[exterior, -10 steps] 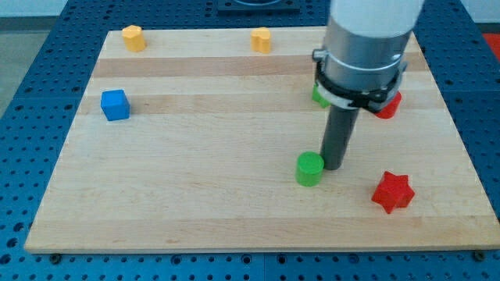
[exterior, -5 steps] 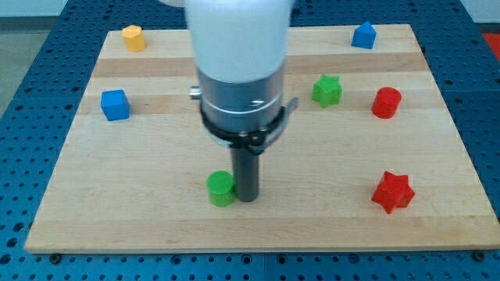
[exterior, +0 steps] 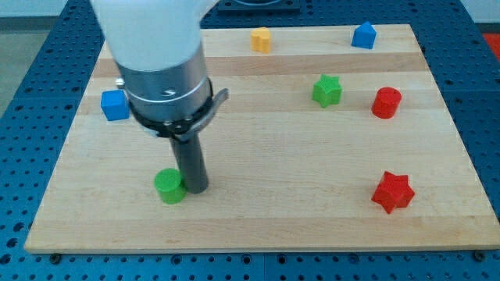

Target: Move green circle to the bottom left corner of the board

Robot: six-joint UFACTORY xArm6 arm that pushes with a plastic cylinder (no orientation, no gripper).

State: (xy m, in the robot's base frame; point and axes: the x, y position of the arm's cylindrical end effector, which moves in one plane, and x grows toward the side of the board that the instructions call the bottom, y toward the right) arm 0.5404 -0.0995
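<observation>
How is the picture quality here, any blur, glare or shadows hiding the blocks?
Camera view: lighting is even and soft, with no strong glare on the wooden board. The green circle and my tip, touching its right side, look sharp. The arm's pale upper body is slightly soft and washed out, and it partly hides the blue cube. Shadows are faint.

Green circle (exterior: 169, 186): shifted from board centre toward view's left, now in lower-left area, nearer bottom edge. My tip (exterior: 196, 190): moved left w/ it, touching circle's right side as before. Arm body now covers the top-left yellow block and part of blue cube (exterior: 113, 104); yellow block (exterior: 261, 39), blue block (exterior: 363, 35), green star (exterior: 327, 90), red cylinder (exterior: 386, 102) now uncovered.
</observation>
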